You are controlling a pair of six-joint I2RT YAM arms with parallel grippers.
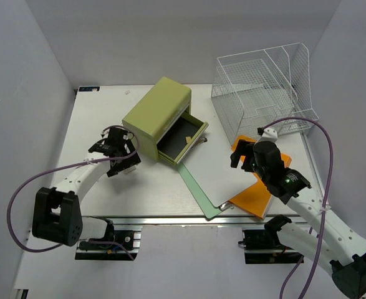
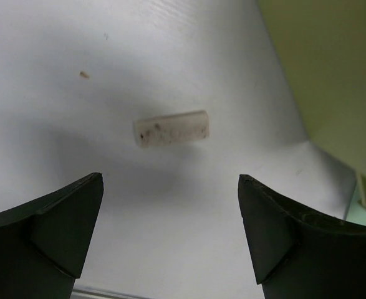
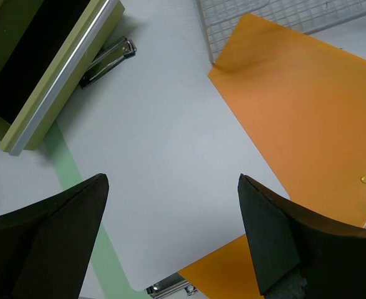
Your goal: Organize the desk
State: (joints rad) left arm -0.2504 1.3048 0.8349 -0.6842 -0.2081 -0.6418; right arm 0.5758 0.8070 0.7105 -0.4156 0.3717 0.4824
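White desk (image 1: 151,196), grey walls (image 1: 20,75) all round, green drawer box (image 1: 158,115) far-middle, wire rack (image 1: 264,87) far right; my left gripper (image 2: 170,205) and right gripper (image 3: 173,205) both gape open.

**Bare pale walls under soft, even light**

Three flat walls close in the scene: a left wall (image 1: 14,93), a back wall (image 1: 183,37) and a right wall (image 1: 357,93). All are bare and matte, pale grey with a faint lilac cast. They meet in two straight corner seams. The light is diffuse, throwing only soft, blurred shadows. Along the bottom lies a pale surface (image 1: 189,274) of the same tint; whether it is floor or panel cannot be told.
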